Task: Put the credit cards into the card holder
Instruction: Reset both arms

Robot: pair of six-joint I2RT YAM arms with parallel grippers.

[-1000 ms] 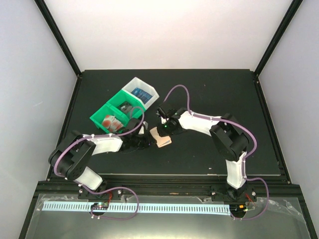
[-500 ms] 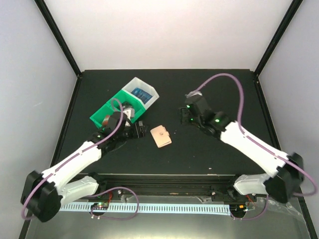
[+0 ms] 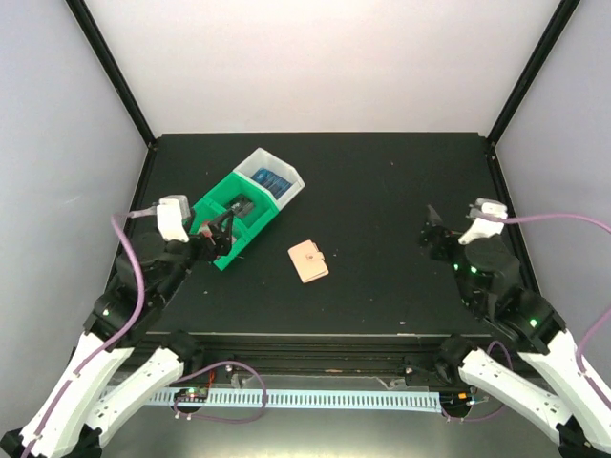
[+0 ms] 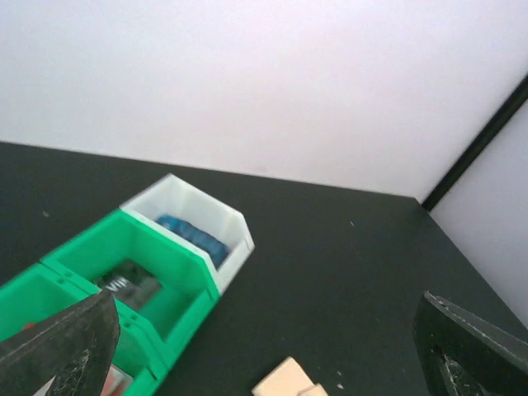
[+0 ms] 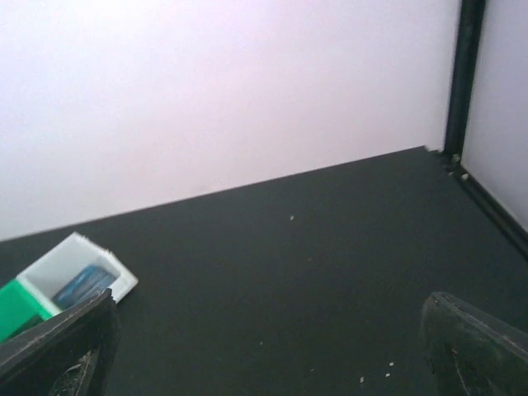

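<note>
From above, both my arms have drawn back from the middle of the matte black desk [image 3: 382, 191] since a second ago, when they met over the small tan leather-like card holder [image 3: 308, 260]. My left gripper [image 3: 218, 239] now sits at the near left, over the near end of the green plastic bins [image 3: 232, 224], its fingers spread wide and holding nothing. My right gripper [image 3: 434, 232] has swung off to the right side, well apart from the card holder, also wide and empty. The card holder lies folded on the bare desk, in the same place as before, with nothing touching it. Just beyond the green bins stands the white plastic bin [image 3: 272, 176], with a blue card [image 3: 272, 178] lying inside it.

Through my left wrist camera, my two dark fingertips [image 4: 62, 342] frame the bottom corners, far apart. Between them I see the white bin with the blue card in it, the green bins beside it with something dark in one compartment, and a tan corner of the card holder at the lower edge.

Through my right wrist camera, my fingertips [image 5: 470, 338] again stand wide at the corners. Open desk fills the gap, with the white bin at the far left.
</note>
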